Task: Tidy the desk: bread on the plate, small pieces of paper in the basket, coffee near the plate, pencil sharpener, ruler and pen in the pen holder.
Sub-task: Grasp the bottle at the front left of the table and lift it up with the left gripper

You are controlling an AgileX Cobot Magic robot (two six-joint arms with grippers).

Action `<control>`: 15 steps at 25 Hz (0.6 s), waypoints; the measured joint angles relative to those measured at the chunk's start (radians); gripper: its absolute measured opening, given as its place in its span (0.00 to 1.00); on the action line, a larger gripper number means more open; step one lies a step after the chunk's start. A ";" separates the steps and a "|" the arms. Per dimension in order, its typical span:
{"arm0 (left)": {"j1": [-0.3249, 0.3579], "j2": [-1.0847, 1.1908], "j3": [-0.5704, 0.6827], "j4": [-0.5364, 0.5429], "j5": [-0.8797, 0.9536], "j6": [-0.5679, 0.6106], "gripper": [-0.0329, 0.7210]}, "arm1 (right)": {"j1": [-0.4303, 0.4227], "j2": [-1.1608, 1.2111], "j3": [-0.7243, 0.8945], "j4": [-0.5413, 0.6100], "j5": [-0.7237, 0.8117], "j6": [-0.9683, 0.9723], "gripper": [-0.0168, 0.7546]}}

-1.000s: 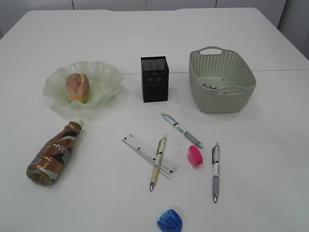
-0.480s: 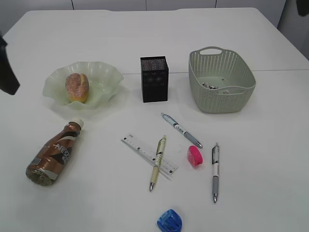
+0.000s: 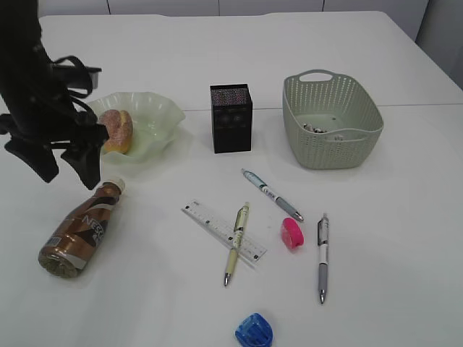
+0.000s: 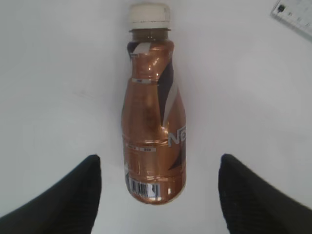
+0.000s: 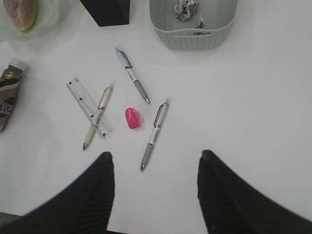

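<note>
The coffee (image 4: 154,107) lies on its side on the counter (image 3: 405,238) at seven o'clock of the plate (image 3: 155,119), cap toward one o'clock, directly beneath the left claw (image 3: 66,163), whose wide-open, empty jaws straddle its long axis; the right arm is well apart.

- Your left arm (image 3: 43,94) now stands in the exterior view above the coffee (image 3: 78,230); a second ago it is not there at all, and half a second ago only a dark sliver shows at the frame's left edge.
- Your left gripper (image 3: 65,165) now hangs with jaws spread just above the coffee's white cap end, not touching it.
- The arm now covers the plate's (image 3: 155,119) left rim, which was in full view before.
</note>
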 joint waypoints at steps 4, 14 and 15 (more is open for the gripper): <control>-0.014 0.076 0.000 0.017 -0.005 0.000 0.76 | 0.000 -0.010 0.002 0.000 0.000 -0.002 0.59; -0.015 0.175 -0.001 0.021 -0.112 0.000 0.77 | 0.000 -0.012 0.002 0.000 0.000 -0.002 0.59; -0.015 0.180 -0.001 0.019 -0.121 0.000 0.77 | 0.000 -0.012 0.002 0.000 0.000 -0.002 0.59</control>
